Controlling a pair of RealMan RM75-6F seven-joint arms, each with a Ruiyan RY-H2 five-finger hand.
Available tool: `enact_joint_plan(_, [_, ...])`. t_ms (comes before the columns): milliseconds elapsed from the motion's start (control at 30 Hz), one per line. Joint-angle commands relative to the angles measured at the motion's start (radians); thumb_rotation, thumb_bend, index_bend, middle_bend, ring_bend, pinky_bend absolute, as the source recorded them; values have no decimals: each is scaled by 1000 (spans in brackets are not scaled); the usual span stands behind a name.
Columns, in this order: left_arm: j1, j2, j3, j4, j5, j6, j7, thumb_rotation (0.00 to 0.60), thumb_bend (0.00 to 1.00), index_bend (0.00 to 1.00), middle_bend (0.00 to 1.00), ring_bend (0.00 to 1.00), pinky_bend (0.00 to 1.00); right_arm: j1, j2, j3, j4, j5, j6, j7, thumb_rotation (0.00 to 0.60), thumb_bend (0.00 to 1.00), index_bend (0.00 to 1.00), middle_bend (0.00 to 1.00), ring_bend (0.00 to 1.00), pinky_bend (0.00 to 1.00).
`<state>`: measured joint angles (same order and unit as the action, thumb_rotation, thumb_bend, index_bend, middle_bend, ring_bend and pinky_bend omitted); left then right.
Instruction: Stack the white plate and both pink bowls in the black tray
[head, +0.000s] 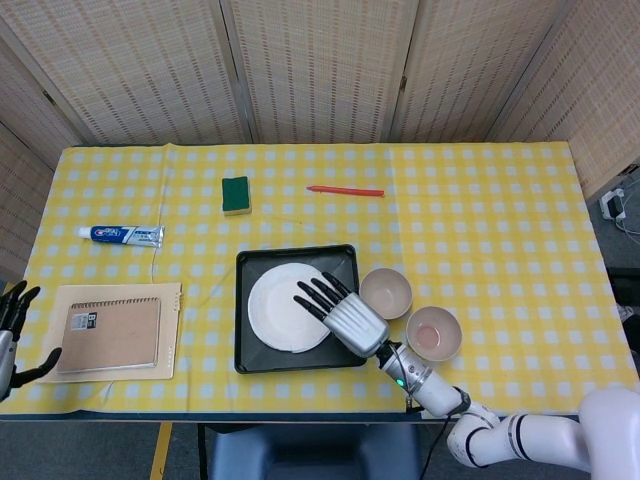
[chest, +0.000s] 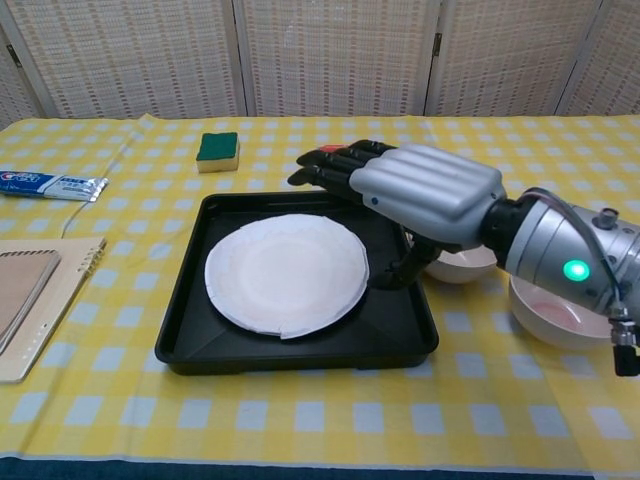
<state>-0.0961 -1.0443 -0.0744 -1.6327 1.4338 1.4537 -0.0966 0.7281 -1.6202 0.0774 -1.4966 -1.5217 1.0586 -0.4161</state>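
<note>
white plate (chest: 286, 272) flat in black tray (chest: 296, 351)

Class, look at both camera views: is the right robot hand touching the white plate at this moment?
Apart. In the chest view the right robot hand hovers above the tray, with dark tray floor showing between its thumb and the plate rim.
</note>
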Motion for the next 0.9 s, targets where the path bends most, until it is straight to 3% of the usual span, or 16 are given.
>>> enact_joint_plan(33, [0, -3, 1, -1, 1, 1, 9, 600, 319, 0, 0, 0, 0, -24, 41, -5, -29, -29, 48, 34, 600, 237, 0, 0, 0, 0])
enact_joint_plan(100, [-1, -6, 1, -2, 0, 0, 17, 600, 319, 0, 0, 0, 0, -42, 69, -11, -27, -57, 90, 64, 600, 235, 19, 0, 0, 0])
enact_joint_plan(267, [-5, -9, 2, -2, 0, -6, 28, 600, 319, 0, 0, 0, 0, -86, 124, -34, 3, -112, 179, 177, 600, 234, 318, 0, 0, 0])
enact_joint_plan(400, [-9, -14, 5, -6, 6, -10, 38, 600, 319, 0, 0, 0, 0, -117, 162, -46, 38, -125, 217, 211, 600, 234, 464, 0, 0, 0])
enact_joint_plan(667, [-7, -17, 11, -13, 20, -1, 51, 600, 319, 0, 0, 0, 0, -153, 196, -72, 51, -124, 222, 231, 600, 234, 521, 0, 0, 0])
enact_joint_plan(900, [-1, -14, 12, -14, 18, 7, 49, 600, 319, 0, 0, 0, 0, -248, 234, -160, 118, -176, 303, 352, 600, 234, 521, 0, 0, 0])
